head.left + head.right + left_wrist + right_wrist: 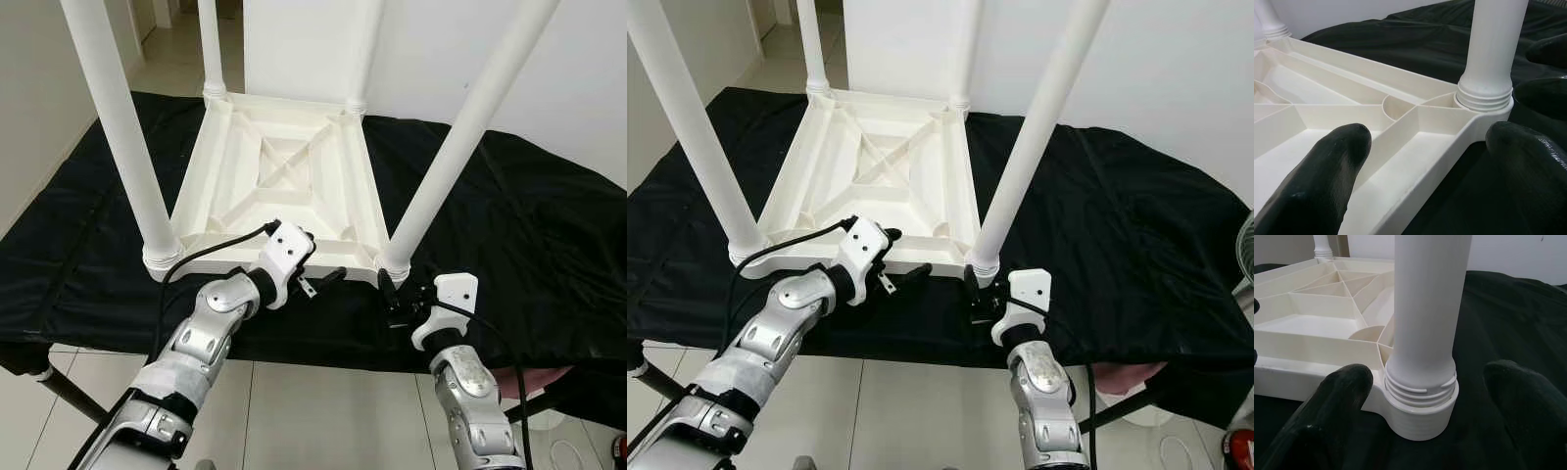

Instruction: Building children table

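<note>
Tabletop point(284, 176), white plastic and ribbed, lies upside down on my worktop point(529, 225), which is draped in black cloth, with four white legs standing up from its corners. My left tool point(328, 279) sits at the tabletop's near edge, its fingers point(1327, 181) spread wide, one over the ribbed underside and one outside the rim; it holds nothing. My right tool point(982, 294) is at the near right corner, its fingers point(1337, 406) wide apart on either side of the near right leg point(1425, 308) where that leg's threaded base sits in the corner socket point(1420, 416); they are not closed on it. Beyond the tabletop a white wall point(549, 69) rises, and pale tiled floor point(323, 411) shows below the worktop's near edge.
</note>
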`<state>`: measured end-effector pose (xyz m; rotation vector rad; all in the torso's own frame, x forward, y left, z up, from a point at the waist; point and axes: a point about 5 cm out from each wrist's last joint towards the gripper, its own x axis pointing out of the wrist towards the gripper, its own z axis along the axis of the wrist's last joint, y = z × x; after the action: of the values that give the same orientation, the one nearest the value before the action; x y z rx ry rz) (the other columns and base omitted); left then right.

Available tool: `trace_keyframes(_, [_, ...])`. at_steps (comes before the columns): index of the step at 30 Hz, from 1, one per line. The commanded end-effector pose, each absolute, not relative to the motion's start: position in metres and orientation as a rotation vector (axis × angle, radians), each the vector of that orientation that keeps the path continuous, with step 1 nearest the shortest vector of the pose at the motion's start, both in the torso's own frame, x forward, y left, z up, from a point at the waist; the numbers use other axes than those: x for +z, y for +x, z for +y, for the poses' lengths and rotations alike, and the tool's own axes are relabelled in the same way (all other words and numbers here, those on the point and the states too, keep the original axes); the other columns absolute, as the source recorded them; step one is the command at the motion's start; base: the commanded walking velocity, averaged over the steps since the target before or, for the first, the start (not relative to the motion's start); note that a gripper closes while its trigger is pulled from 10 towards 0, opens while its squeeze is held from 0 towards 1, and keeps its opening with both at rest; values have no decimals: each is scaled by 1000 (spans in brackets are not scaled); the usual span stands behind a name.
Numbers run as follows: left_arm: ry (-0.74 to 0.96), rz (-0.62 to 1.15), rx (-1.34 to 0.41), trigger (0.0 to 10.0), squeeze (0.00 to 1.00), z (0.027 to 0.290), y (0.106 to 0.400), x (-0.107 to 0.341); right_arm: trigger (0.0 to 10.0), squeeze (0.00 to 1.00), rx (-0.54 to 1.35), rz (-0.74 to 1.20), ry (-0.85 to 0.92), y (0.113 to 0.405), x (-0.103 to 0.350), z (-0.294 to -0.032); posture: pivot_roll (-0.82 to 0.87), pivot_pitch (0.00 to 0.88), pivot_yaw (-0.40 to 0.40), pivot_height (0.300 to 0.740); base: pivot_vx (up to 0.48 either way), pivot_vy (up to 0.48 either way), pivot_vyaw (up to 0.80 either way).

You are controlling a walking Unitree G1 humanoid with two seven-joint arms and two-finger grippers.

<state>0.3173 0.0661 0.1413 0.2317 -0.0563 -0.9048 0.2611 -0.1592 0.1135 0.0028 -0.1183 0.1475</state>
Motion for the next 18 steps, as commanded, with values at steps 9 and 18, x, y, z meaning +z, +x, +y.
trace_keyframes(9, [253,-22,-870,10000,0,73,326,138,10000,0,161,-163,30,263,125,-152,-70,0,-35,740,0,0,0])
trace_keyframes(18, [249,-25,-881,10000,0,77,328,134,10000,0,140,-190,29,272,133,-154,-64,0,-37,740,0,0,0])
